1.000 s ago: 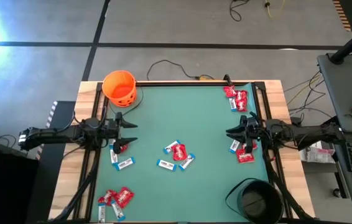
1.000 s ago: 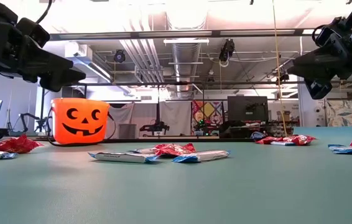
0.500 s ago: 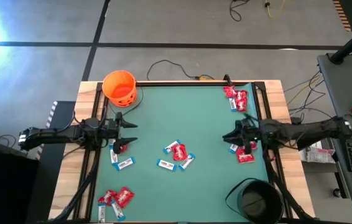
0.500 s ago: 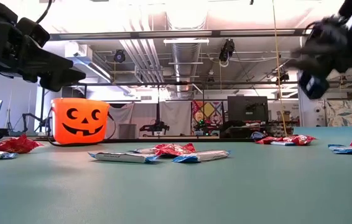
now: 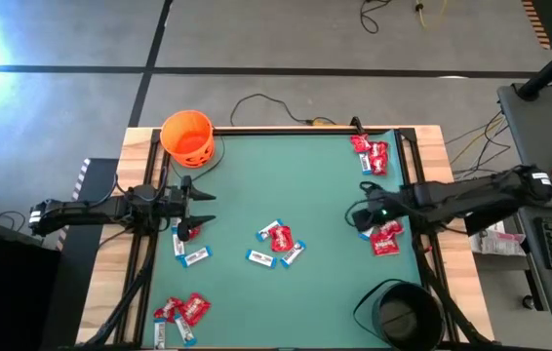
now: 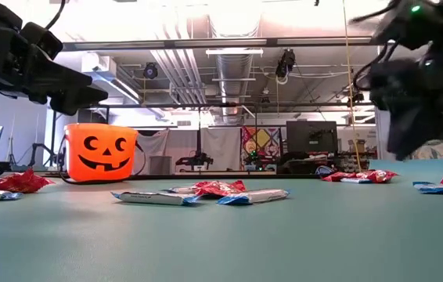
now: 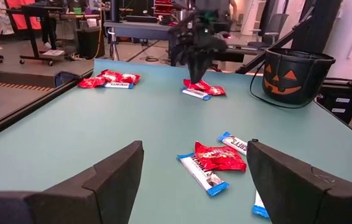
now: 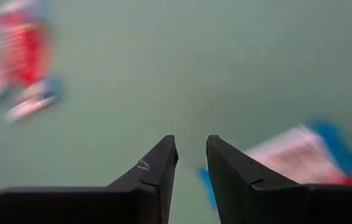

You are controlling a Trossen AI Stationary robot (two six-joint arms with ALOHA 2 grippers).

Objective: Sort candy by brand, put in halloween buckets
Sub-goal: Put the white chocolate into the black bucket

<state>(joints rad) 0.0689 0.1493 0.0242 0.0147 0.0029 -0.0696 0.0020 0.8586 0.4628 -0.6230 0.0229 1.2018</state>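
- Now the right gripper (image 8: 191, 163) points down at the green table (image 5: 305, 185), its fingers (image 8: 154, 168) nearly together with only a narrow gap and nothing between them.
- Just beside those fingers, toward 3 o'clock on the table, lies a small cluster of candy (image 5: 381, 237): a blue-and-white bar and red packets.
- Over at 9 o'clock, the left gripper (image 5: 201, 208) hovers with fingers (image 7: 111, 174) wide apart, gripping nothing; a red packet and blue bars (image 5: 189, 244) lie just beside it.
- At the centre sits another candy cluster (image 5: 277, 244).
- More candy lies at 1 o'clock (image 5: 370, 154) and at 7 o'clock (image 5: 180, 314).
- Farther out, the orange bucket (image 5: 188, 136) stands at 11 o'clock, and the black bucket (image 5: 403, 312) at 5 o'clock.
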